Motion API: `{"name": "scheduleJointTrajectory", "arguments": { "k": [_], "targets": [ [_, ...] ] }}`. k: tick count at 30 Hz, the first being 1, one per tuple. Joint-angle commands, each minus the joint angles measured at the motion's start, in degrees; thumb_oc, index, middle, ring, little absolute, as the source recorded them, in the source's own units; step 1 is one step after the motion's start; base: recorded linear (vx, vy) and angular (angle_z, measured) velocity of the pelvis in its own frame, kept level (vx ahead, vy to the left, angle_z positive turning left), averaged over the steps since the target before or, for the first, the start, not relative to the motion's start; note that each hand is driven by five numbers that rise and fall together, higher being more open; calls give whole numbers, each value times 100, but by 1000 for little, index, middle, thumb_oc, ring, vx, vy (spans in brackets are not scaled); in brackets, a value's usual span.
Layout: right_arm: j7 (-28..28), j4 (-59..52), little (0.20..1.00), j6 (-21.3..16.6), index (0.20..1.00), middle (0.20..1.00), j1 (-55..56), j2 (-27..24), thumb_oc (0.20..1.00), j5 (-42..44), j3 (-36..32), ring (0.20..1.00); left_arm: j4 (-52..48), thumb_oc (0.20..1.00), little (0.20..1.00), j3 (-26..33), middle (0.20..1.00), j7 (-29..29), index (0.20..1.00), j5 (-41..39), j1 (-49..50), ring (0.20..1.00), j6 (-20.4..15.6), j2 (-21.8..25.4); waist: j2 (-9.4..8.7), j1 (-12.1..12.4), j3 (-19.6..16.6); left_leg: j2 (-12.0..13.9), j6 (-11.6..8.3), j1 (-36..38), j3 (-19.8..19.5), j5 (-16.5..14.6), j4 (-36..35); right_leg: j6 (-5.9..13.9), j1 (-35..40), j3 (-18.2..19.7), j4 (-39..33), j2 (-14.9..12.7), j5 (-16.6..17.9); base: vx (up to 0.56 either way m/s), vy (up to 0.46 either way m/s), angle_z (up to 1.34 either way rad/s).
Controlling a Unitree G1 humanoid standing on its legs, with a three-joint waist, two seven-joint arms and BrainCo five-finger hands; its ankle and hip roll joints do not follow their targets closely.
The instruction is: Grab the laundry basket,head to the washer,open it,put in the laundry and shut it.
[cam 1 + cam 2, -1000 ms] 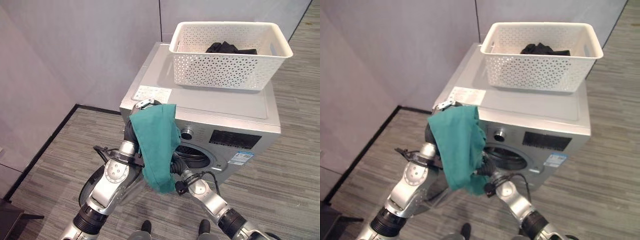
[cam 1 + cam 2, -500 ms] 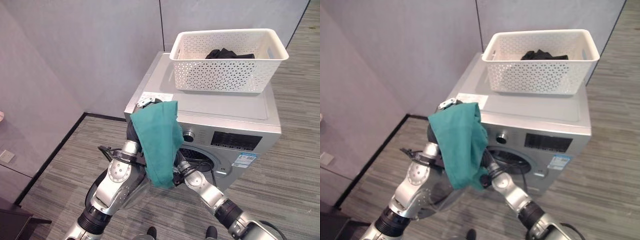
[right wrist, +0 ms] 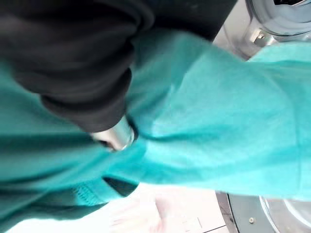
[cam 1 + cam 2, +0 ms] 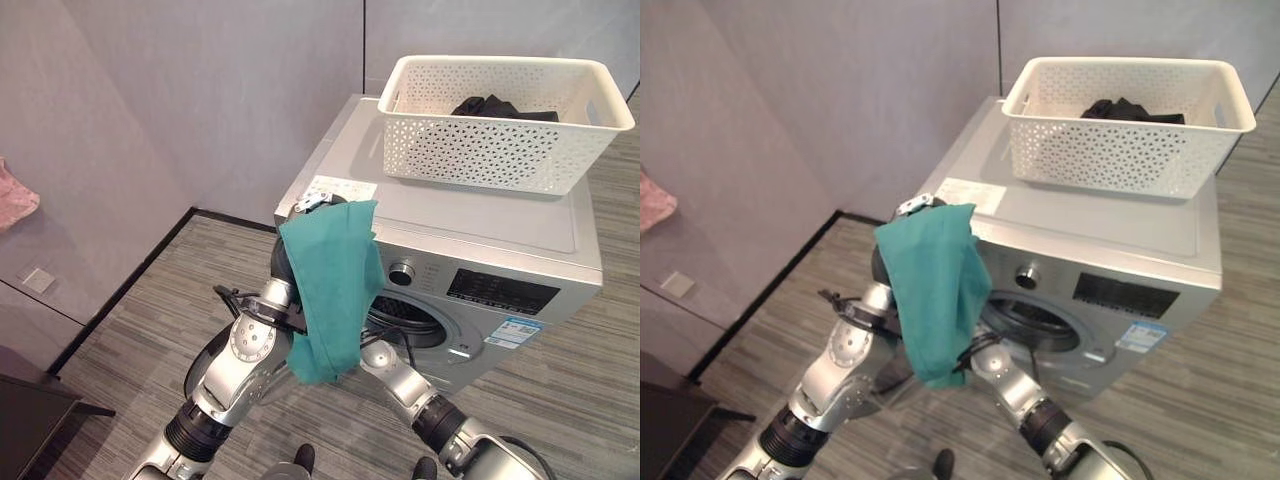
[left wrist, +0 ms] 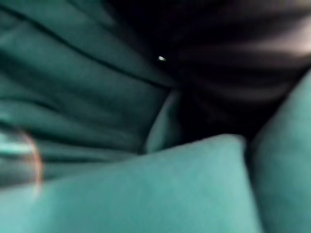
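Item: green garment (image 4: 330, 290), soft, light, draped over my left hand (image 4: 312, 203); grip bunched folds. Finger state nearly closed on left hand, half open and closing on right. Washer (image 4: 520, 240) open.

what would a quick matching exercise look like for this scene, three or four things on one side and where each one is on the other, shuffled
Things:
1. white laundry basket
2. green cloth
3. black garment
4. pink cloth

Places:
a. lying inside the basket
b. hanging in front of the washer door opening
c. standing on top of the washer
d. at the far left edge of the eye views

Pairs: 1-c, 2-b, 3-a, 4-d
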Motion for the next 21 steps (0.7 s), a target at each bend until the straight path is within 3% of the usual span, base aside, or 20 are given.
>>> {"name": "scheduleJointTrajectory", "arguments": {
  "k": [1,6,7,8,21],
  "targets": [
    [-141,-179,200,-401,200,200,-503,237,200,22,-154,200,53,200,200,-107,200,76,200,46,-927,200,-469,-148,-94,29,251,-117,362,141,874,-419,-83,-128,760,-214,68,-84,-1151,0,0,0],
    [-357,-646,200,-498,200,200,-360,127,200,-249,-363,200,71,200,200,-67,200,61,200,75,-721,200,-392,-64,-90,-80,231,-82,368,194,925,-452,-83,-143,762,-147,68,-51,-1165,2,-3,-3],
    [-391,-754,200,-527,200,200,-353,107,200,-277,-405,200,77,354,354,-68,354,56,354,76,-677,354,-383,-33,-87,-92,225,-74,370,205,937,-453,-83,-149,766,-140,68,-45,-1165,1,-3,-4],
    [-445,-861,200,-565,200,200,-345,71,200,-297,-469,200,168,1000,1000,-100,1000,61,1000,71,-689,1000,-359,-20,-83,-112,216,-67,369,215,944,-455,-83,-154,765,-130,68,-38,-1170,0,0,0],
    [-870,-2432,200,-980,200,200,92,-274,200,-524,-1380,200,-499,1000,1000,639,1000,-82,1000,417,189,1000,-345,745,-110,-171,59,-1,370,378,1036,-534,-83,-180,866,-76,68,12,-1223,10,-2,-5]
  ]
}}
